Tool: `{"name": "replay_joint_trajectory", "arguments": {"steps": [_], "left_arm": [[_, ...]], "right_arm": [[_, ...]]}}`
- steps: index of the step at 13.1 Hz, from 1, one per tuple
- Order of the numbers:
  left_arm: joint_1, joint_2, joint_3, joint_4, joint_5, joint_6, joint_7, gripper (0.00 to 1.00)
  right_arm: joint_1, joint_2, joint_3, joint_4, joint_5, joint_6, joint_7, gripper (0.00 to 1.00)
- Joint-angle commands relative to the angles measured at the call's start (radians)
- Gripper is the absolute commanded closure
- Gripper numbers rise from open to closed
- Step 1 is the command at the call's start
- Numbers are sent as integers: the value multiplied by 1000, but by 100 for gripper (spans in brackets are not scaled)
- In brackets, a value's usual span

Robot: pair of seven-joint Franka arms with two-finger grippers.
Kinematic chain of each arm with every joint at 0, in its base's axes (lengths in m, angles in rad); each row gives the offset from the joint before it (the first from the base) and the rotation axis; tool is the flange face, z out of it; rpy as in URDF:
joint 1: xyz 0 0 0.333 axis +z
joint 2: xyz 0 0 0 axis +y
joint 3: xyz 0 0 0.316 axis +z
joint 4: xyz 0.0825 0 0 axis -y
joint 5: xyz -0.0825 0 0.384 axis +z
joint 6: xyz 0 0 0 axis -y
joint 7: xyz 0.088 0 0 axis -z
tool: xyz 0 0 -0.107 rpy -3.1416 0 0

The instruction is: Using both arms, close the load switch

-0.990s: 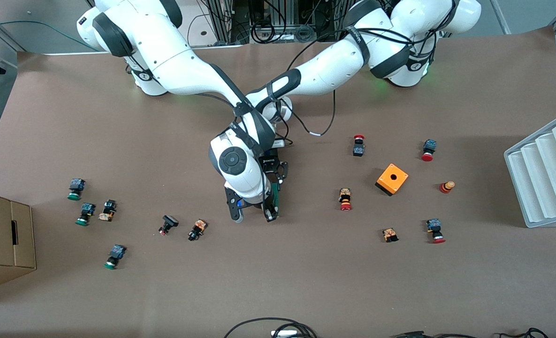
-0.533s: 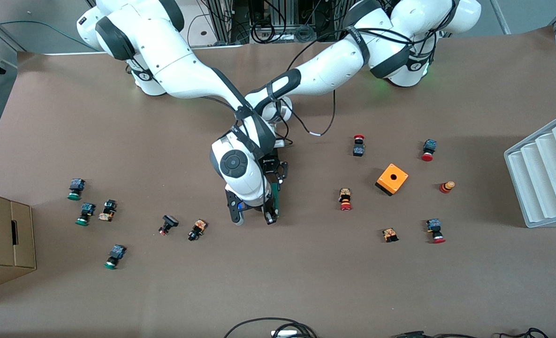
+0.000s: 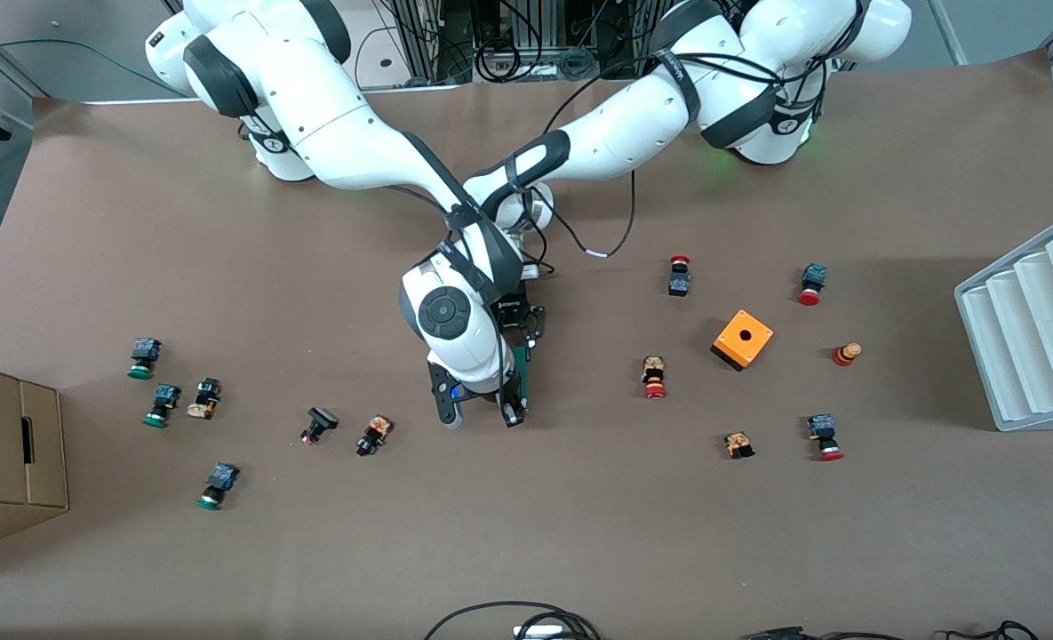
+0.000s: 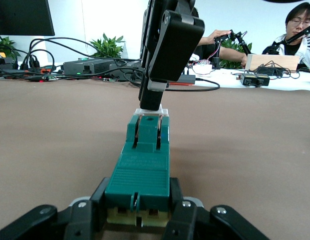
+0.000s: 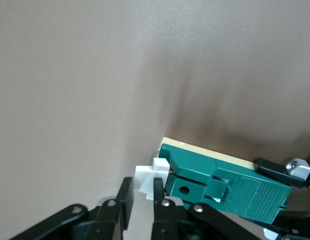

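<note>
Where the two arms are crossing over the middle of the table [image 3: 579, 533], the load switch [image 4: 142, 165] is being held just above the brown surface as a narrow teal-green block with a ribbed top, a cream base showing along its edge and a white tab [image 5: 147, 179] jutting from one end. The left gripper [image 4: 140, 220] is clamping the tabless end, its black fingers [image 4: 85, 220] pressing against both sides of the block. The right gripper [image 5: 141, 197] is reaching down onto the other end, its fingers [image 5: 124, 200] closing together on the white tab. From the front camera, the right arm's wrist is covering most of the switch [image 3: 524, 366], leaving only a thin green strip showing, and the left gripper [image 3: 517, 324] is mostly sitting in shadow beneath it
</note>
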Motion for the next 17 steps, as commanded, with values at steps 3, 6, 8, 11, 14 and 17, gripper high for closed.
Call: {"name": "replay_joint_trajectory", "arguments": {"steps": [3,6,8,11,14,17], "left_arm": [[-12,30,-1,28,10,1,-1,49],[-14,30,-1,28,10,1,-1,49],[-12,29,-1,28,7,1,1,49],[-12,25,-1,28,3,1,7,37],[-11,18,-2,31,-8,1,67,0],[-11,6,-2,32,-25,1,81,0]], "right_arm": [[-50,-69,0,23,75,-85,-43,0],[-95,-225,-3,-57,74,-154,-161,0],[-123,-337,-3,-142,74,-228,-305,0],[-217,-469,2,-184,71,-373,-480,0],[-340,-566,3,-185,72,-567,-708,0],[-470,-635,3,-185,72,-708,-996,0]]}}
